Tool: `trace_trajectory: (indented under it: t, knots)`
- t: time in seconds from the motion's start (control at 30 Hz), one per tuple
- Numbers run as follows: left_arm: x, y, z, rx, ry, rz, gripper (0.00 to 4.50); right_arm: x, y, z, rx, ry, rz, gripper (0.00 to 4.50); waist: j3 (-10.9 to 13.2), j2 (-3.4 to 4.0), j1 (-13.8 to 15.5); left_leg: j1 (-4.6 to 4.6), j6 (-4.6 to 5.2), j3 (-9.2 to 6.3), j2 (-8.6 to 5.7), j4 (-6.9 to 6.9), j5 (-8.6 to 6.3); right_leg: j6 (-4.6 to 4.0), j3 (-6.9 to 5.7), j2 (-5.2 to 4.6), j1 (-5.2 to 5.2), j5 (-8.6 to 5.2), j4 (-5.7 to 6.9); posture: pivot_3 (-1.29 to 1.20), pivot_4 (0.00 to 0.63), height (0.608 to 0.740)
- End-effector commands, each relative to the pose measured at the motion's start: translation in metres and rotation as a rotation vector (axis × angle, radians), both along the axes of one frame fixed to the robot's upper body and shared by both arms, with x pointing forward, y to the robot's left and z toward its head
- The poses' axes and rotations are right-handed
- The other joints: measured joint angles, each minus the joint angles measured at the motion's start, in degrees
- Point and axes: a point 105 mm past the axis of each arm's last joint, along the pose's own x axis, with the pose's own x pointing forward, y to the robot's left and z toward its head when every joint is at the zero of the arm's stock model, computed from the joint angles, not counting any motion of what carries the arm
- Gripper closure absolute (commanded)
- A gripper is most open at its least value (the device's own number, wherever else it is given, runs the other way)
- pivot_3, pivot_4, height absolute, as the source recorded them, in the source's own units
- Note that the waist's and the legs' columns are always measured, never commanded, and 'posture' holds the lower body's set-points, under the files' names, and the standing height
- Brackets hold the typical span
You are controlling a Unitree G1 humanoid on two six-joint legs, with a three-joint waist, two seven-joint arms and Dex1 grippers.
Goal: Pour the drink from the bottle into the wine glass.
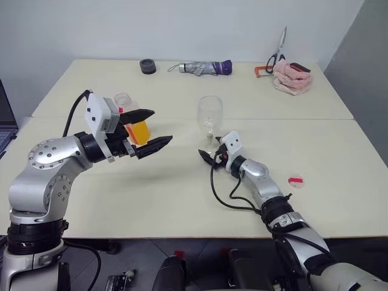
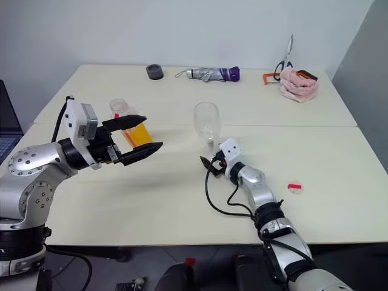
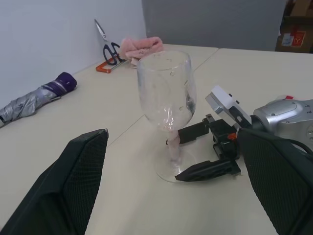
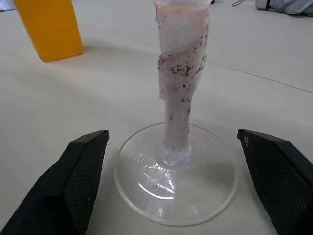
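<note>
Both tools spread wide; pinkish tape on wine glass (image 4: 178,98) stem in right wrist view.

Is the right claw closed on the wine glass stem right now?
No. In the right wrist view the right claw stands open, its fingers wide apart on either side of the wine glass foot, touching nothing.

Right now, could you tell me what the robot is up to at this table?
It is set up to pour the drink from the bottle into the wine glass. The right gripper sits open around the glass's stem at its foot, gripping nothing. The left gripper hovers open in front of the bottle, which stands untouched. The glass looks empty.
</note>
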Motion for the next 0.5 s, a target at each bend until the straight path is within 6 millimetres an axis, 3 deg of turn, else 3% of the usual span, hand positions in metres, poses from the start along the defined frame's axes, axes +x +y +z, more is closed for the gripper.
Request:
trace_trajectory:
  t: [0.03, 0.23, 0.5]
  knots:
    - [-0.003, 0.003, 0.005, -0.007, -0.036, 0.002, 0.0, -0.001, -0.016, -0.002, 0.009, 0.014, -0.028, 0.04, 0.0, 0.0, 0.1, -0.01, 0.0, 0.0, 0.0, 0.0, 0.0, 0.0, 0.0, 0.0, 0.0, 0.0, 0.0, 0.0, 0.15, 0.74]
    - [-0.002, 0.01, -0.013, -0.01, -0.002, 0.055, 0.0, -0.014, -0.047, 0.003, 0.016, 0.016, -0.048, 0.04, 0.0, 0.0, 0.7, -0.07, 0.0, -0.04, -0.02, 0.01, 0.0, 0.0, -0.03, -0.07, 0.0, 0.0, -0.04, 0.0, 0.15, 0.74]
    - [0.006, 0.047, -0.068, -0.034, 0.083, 0.301, 0.0, -0.079, -0.06, 0.028, -0.065, -0.011, 0.18, 0.04, 0.0, 0.06, 1.3, -0.11, 0.02, -0.01, 0.0, 0.0, -0.01, 0.01, -0.02, -0.03, -0.06, -0.01, -0.1, 0.0, 0.15, 0.74]
